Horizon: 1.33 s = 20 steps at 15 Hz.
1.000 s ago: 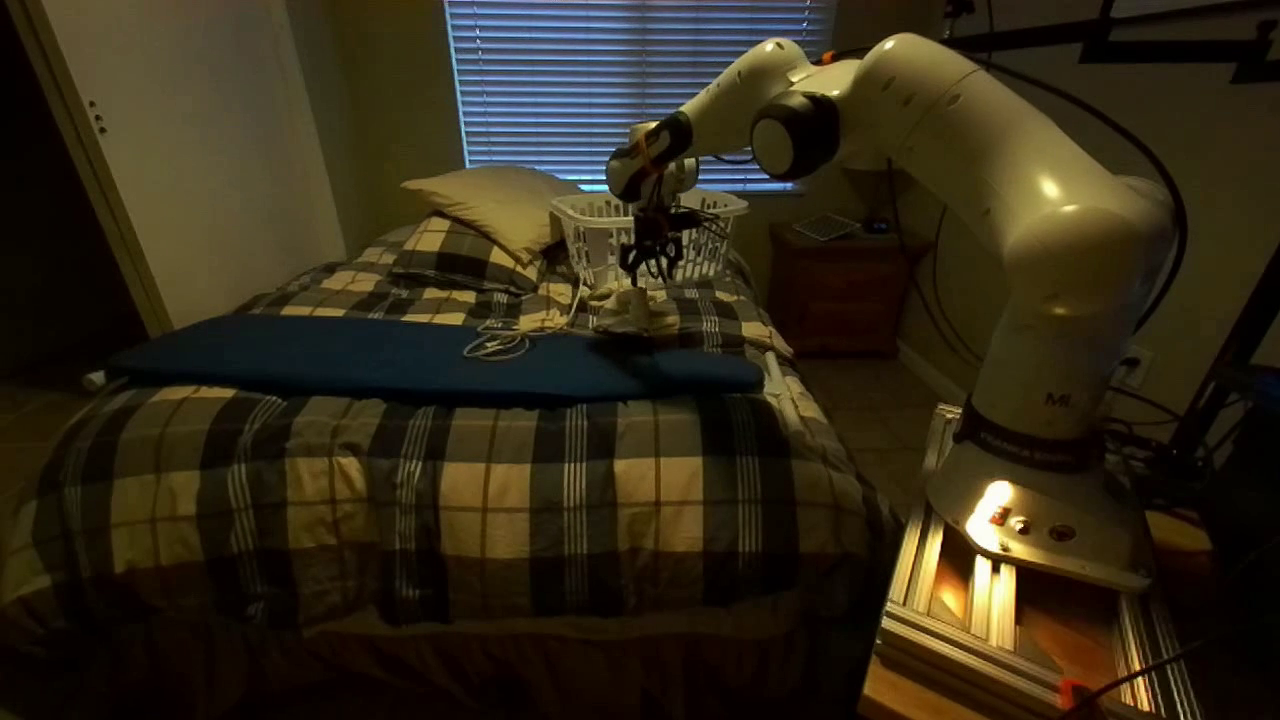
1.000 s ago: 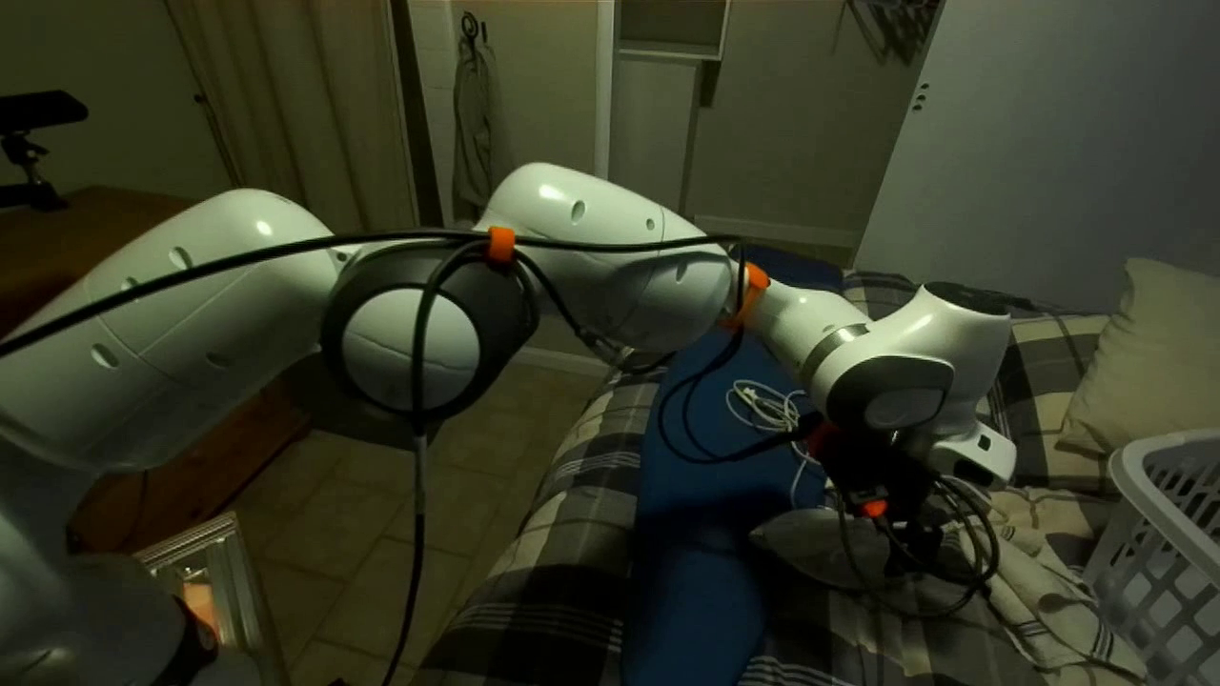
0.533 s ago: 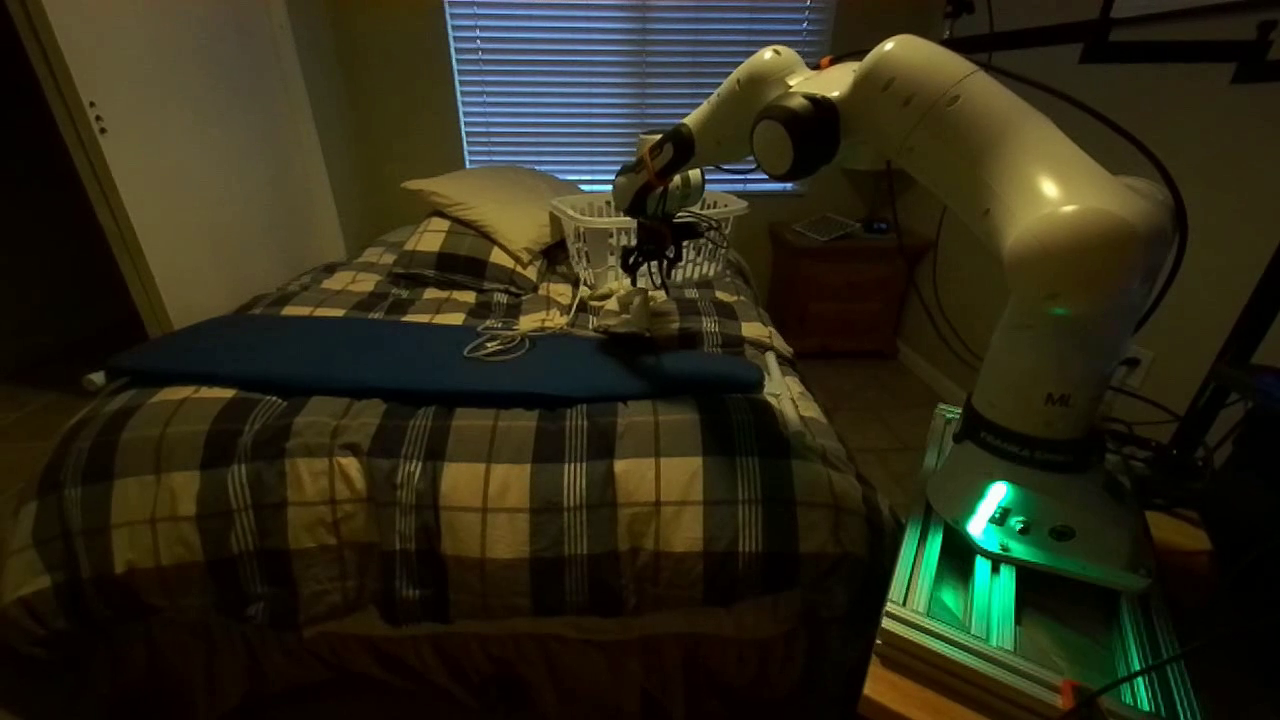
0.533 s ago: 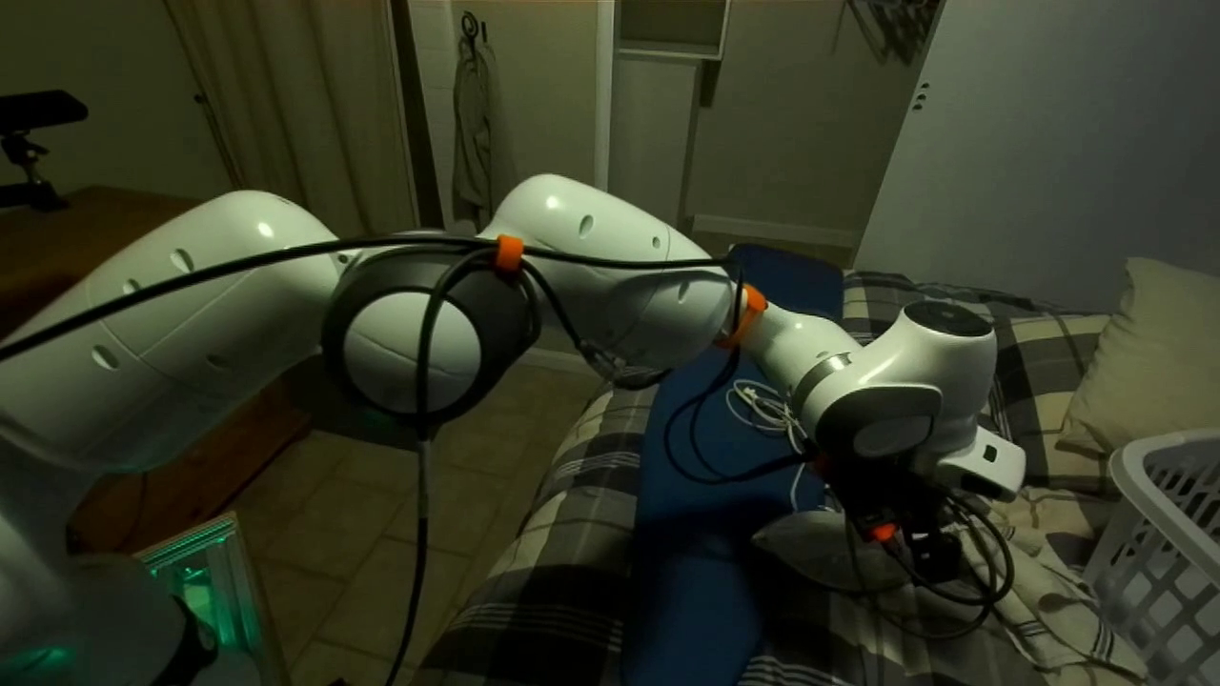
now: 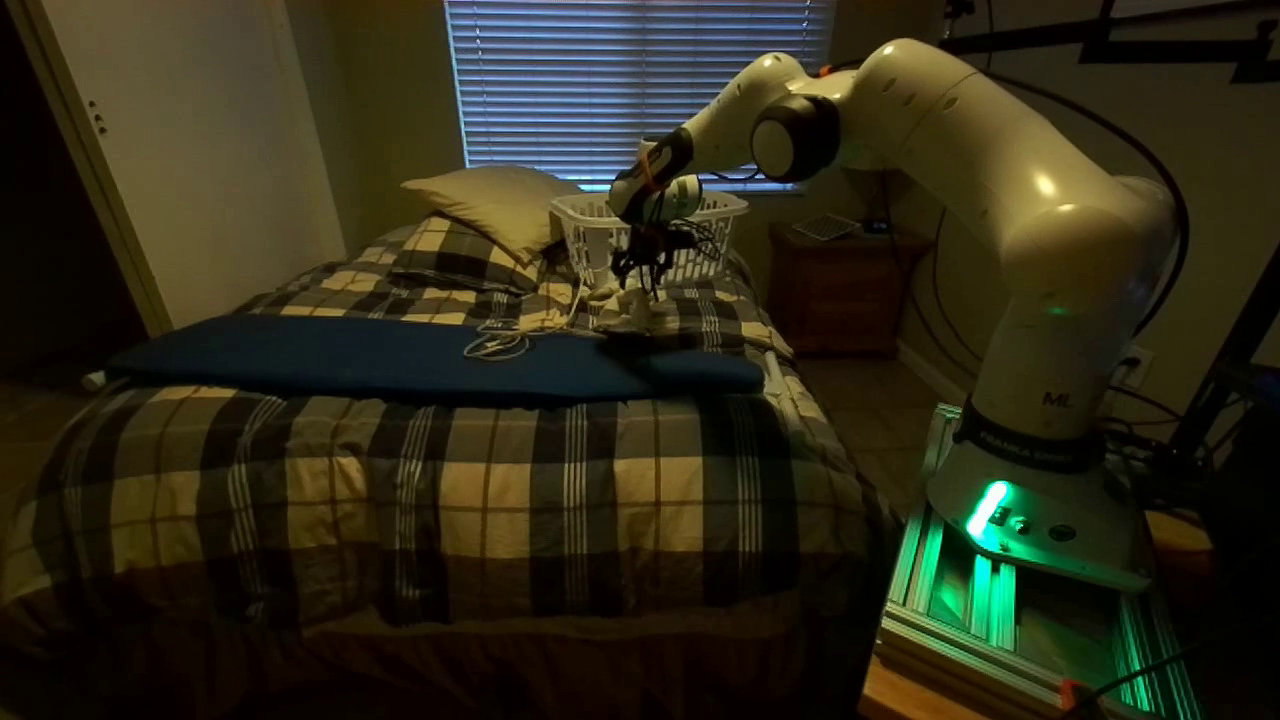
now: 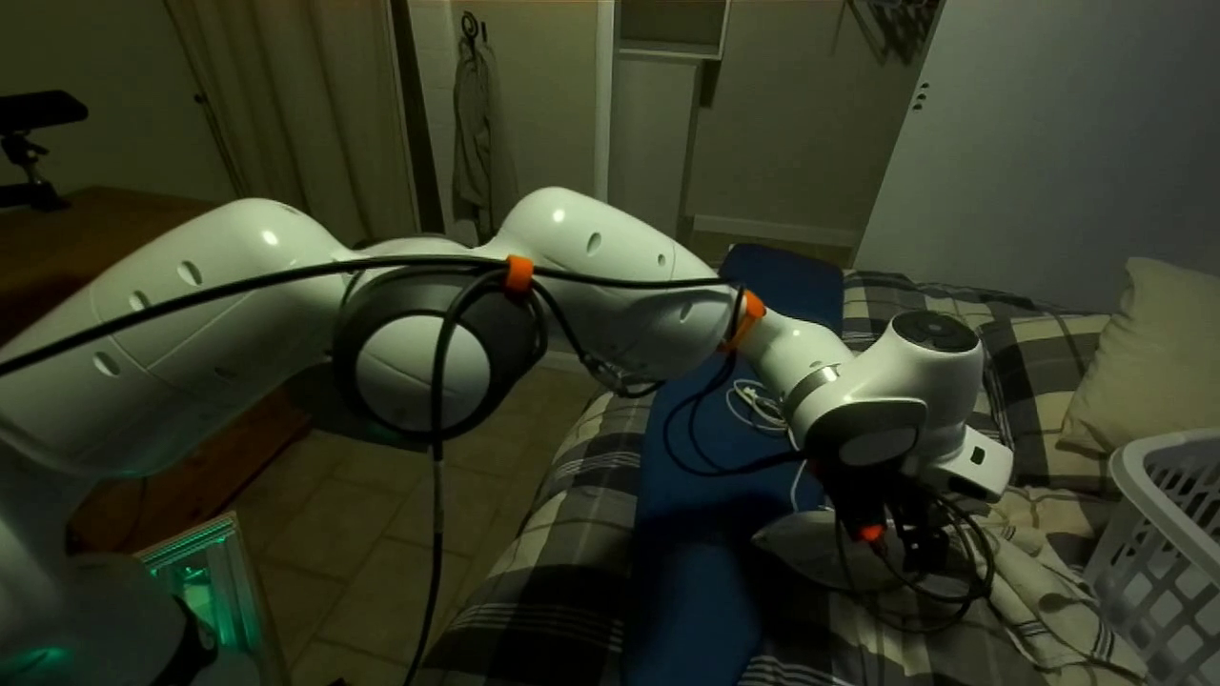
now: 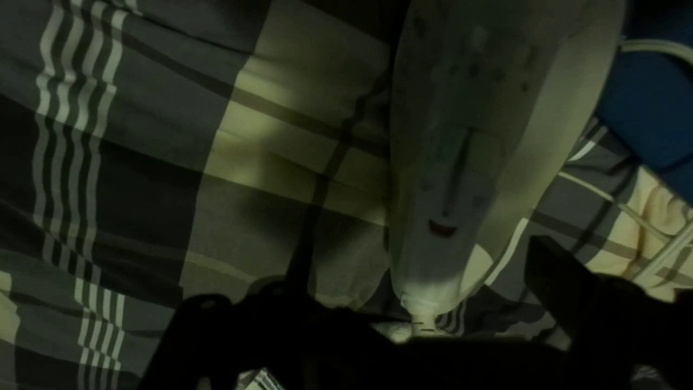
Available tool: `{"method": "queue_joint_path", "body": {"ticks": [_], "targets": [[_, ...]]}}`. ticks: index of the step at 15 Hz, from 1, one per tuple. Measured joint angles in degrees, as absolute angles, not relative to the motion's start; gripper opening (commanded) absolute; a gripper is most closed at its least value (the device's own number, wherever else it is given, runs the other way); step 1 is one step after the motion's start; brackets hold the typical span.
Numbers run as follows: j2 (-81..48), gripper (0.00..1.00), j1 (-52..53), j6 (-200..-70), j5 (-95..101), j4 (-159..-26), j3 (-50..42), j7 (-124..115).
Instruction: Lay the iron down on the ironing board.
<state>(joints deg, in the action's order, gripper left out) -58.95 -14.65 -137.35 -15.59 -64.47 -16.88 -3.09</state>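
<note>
Toward the edge of the surface (image 5: 470,500) nearest me, by the ironing board (image 5: 380,355), sits the iron (image 7: 471,162)! My pincer (image 7: 419,260) gapes empty above: likely heavy, hard, slick, so I'd clasp its handle (image 7: 452,211).

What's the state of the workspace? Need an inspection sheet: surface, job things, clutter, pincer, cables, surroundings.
Surface: plaid bedspread, blue ironing board lying across it.
Job's things: pale iron at the ironing board's edge; whether any of it rests on the board, cannot tell.
Clutter: white laundry basket, pillow, rumpled cloth.
Pincer: open, jaws apart to either side of the iron in the wrist view.
Cables: white cord looped on the ironing board; black cable strapped along the arm, with slack loops.
Surroundings: window blinds, nightstand, green light on the arm's base.
</note>
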Motion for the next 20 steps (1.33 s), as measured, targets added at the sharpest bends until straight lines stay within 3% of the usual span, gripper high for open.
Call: {"method": "queue_joint_path", "body": {"ticks": [1,9,20], "targets": [[-59.1,0.71,-15.0,-137.3,-15.9,-64.4,-16.2,-3.1],[-59.6,0.15,-17.9,-136.0,-17.3,-64.1,-12.1,-3.1],[-57.3,0.12,-18.8,-120.5,-18.0,-61.2,-10.2,-5.0]]}}
